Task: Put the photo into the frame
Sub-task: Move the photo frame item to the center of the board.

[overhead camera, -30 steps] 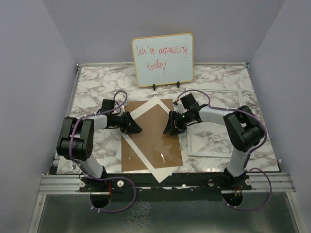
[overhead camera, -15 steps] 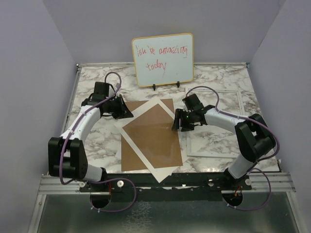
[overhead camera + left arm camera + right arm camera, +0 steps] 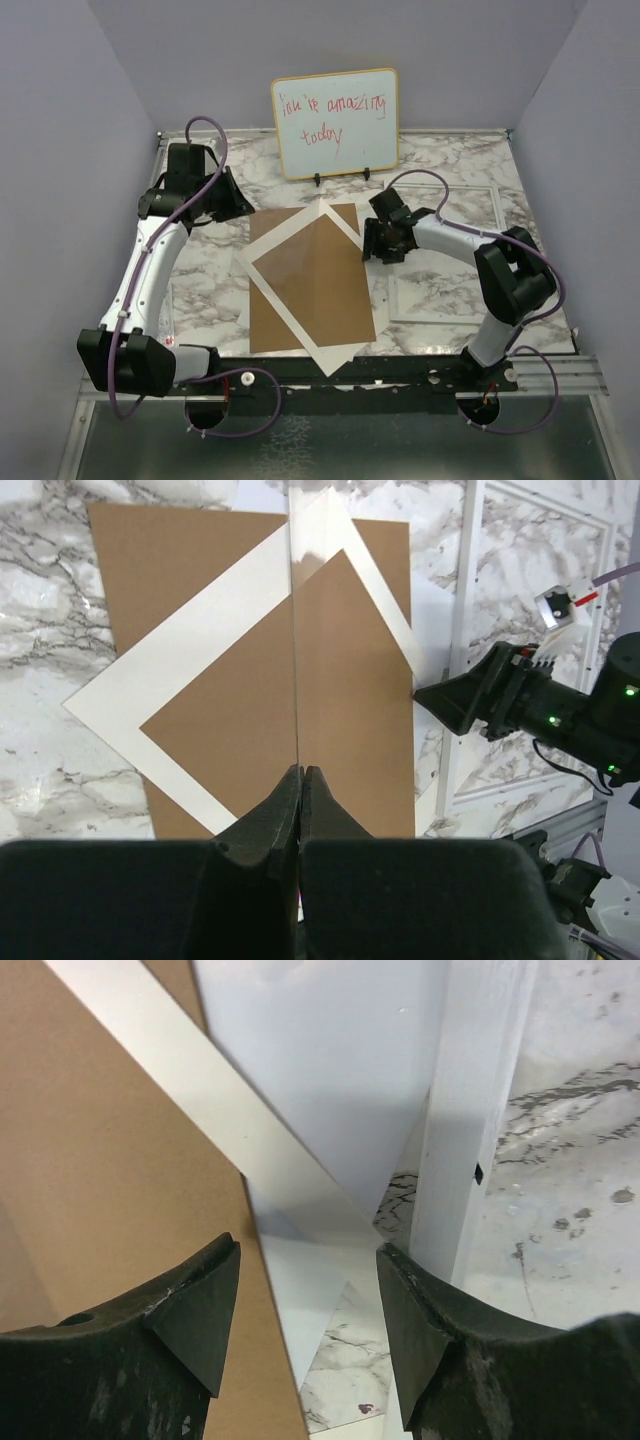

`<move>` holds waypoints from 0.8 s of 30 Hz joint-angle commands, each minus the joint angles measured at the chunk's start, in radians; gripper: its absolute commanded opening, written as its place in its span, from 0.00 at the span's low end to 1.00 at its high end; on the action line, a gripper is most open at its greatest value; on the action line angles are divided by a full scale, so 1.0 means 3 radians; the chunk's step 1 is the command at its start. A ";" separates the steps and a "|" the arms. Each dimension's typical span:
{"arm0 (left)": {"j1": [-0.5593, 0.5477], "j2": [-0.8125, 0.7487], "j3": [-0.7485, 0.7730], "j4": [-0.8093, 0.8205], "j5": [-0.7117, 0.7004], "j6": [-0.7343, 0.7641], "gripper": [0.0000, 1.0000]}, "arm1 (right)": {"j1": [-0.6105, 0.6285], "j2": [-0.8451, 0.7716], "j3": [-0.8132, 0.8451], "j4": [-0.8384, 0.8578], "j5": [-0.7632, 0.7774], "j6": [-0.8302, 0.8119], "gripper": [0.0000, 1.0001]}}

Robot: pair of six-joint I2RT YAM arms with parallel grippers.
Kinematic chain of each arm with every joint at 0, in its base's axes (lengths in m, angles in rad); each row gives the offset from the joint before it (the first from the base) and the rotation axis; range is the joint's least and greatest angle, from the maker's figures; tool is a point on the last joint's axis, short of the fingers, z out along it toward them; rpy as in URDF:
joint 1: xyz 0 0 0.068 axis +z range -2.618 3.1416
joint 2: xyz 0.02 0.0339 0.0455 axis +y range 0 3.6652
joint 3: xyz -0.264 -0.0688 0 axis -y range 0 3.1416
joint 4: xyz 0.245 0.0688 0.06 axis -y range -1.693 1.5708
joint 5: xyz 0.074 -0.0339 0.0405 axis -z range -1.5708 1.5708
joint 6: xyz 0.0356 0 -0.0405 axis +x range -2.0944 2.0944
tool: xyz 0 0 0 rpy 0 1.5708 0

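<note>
Hovering, left claw [image 3: 302, 772] is pinched shut; right claw [image 3: 310, 1250] gapes low at the mat's right corner.

A white and grey marble table [image 3: 200, 290] holds everything. A flat brown cardboard board [image 3: 160, 560] lies in the middle of it. A white paper mat with a cut-out window [image 3: 110, 700] lies tilted on the board, and its left corner pokes out over the table. A big picture frame with a thin white rim [image 3: 440, 295] lies flat to the right. A wood-edged whiteboard with red writing [image 3: 335, 122] stands at the far edge.
</note>
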 commanded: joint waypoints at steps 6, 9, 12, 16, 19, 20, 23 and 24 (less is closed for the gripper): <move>0.0014 -0.0106 0.0524 -0.0169 0.0009 -0.0050 0.00 | -0.0064 0.0215 0.0017 -0.0286 0.0572 0.0022 0.63; 0.0016 -0.0122 0.0699 -0.0180 0.0032 -0.0056 0.00 | -0.0072 0.0275 0.0034 -0.0164 0.0412 -0.0025 0.63; 0.0014 -0.0133 0.0849 -0.0198 0.0053 -0.0082 0.00 | -0.0094 0.0296 -0.0013 0.0003 0.0017 -0.0073 0.63; 0.0017 -0.0099 0.0996 -0.0189 0.0113 -0.0169 0.00 | -0.0095 0.0242 -0.0176 0.0185 -0.0602 0.0008 0.63; 0.0016 -0.0061 0.1075 -0.0161 0.0156 -0.0217 0.00 | -0.0093 0.0210 -0.0328 0.0368 -0.1052 0.0094 0.63; 0.0017 -0.0051 0.1100 -0.0149 0.0161 -0.0226 0.00 | -0.0096 0.0209 -0.0366 0.0413 -0.1155 0.0120 0.63; 0.0013 -0.0016 0.1190 -0.0129 0.0164 -0.0253 0.00 | -0.0096 0.0252 -0.0419 0.0579 -0.1420 0.0182 0.63; 0.0014 -0.0005 0.1214 -0.0115 0.0149 -0.0264 0.00 | -0.0092 0.0284 -0.0420 0.0617 -0.1485 0.0200 0.63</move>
